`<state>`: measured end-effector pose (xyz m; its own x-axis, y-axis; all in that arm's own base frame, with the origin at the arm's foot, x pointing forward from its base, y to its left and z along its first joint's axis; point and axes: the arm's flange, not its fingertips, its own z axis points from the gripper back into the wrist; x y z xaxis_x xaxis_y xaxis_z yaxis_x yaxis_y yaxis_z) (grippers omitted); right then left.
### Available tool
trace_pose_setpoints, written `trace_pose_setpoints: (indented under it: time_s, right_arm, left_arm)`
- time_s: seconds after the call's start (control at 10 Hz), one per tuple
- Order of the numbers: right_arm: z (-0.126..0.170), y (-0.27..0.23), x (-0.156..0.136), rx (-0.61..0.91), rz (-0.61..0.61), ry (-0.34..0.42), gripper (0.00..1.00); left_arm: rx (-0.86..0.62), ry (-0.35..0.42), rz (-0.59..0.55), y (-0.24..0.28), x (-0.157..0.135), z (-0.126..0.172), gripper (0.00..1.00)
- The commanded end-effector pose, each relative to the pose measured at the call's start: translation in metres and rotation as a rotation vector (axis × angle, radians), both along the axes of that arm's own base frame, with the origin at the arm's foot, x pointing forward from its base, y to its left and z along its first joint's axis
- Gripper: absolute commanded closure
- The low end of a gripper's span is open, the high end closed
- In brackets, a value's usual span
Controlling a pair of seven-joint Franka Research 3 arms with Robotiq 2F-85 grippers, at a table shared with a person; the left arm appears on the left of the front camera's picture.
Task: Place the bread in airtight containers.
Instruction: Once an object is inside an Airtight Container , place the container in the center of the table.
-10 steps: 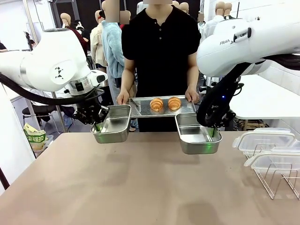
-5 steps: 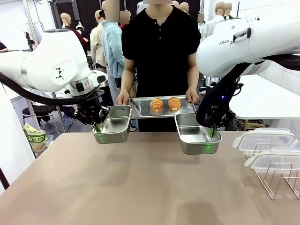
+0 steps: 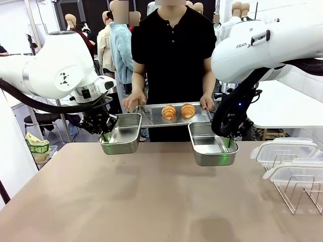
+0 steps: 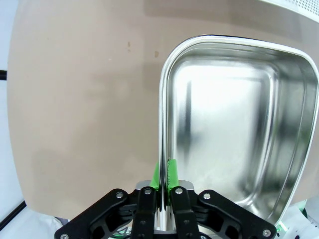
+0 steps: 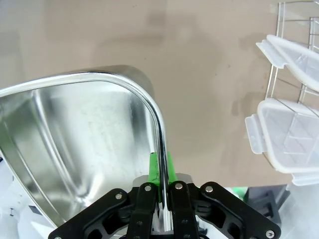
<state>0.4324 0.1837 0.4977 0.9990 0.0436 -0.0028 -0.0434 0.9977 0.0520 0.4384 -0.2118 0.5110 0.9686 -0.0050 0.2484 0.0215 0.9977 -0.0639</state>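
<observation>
Two golden bread rolls (image 3: 168,112) (image 3: 187,110) lie side by side on a flat steel tray (image 3: 199,118) that a person holds at the table's far edge. My left gripper (image 3: 104,135) is shut on the rim of the left airtight container (image 3: 122,134), an open, empty steel tin held above the table. The left wrist view shows the green pads (image 4: 172,172) pinching that tin's (image 4: 239,124) wall. My right gripper (image 3: 229,139) is shut on the rim of the right container (image 3: 212,146), also empty. In the right wrist view, the gripper (image 5: 160,170) clamps the tin (image 5: 75,139) at its rim.
Two clear plastic lids (image 3: 283,150) (image 3: 298,173) rest on a wire rack (image 3: 298,194) at the table's right edge, also seen as lids (image 5: 294,139) in the right wrist view. Tongs (image 3: 145,112) lie on the tray's left end under the person's hand (image 3: 133,102). Bare brown tabletop (image 3: 151,196) spreads in front.
The person's hand at the tray's left end has lifted off the edge and sits over the tongs. Both arms and tins have stayed still.
</observation>
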Motion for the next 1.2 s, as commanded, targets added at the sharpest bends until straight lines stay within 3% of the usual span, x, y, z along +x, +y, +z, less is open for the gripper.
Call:
trace_pose_setpoints:
  time_s: [0.0, 1.1]
  right_arm:
    - [0.0002, -0.0003, 0.0002, 0.001, 0.002, -0.009, 1.00]
    - [0.0002, -0.0003, 0.0002, 0.001, 0.002, -0.009, 1.00]
  left_arm:
    - [-0.005, -0.005, 0.001, 0.0014, 0.0004, 0.0032, 1.00]
    - [-0.005, -0.005, 0.001, 0.0014, 0.0004, 0.0032, 1.00]
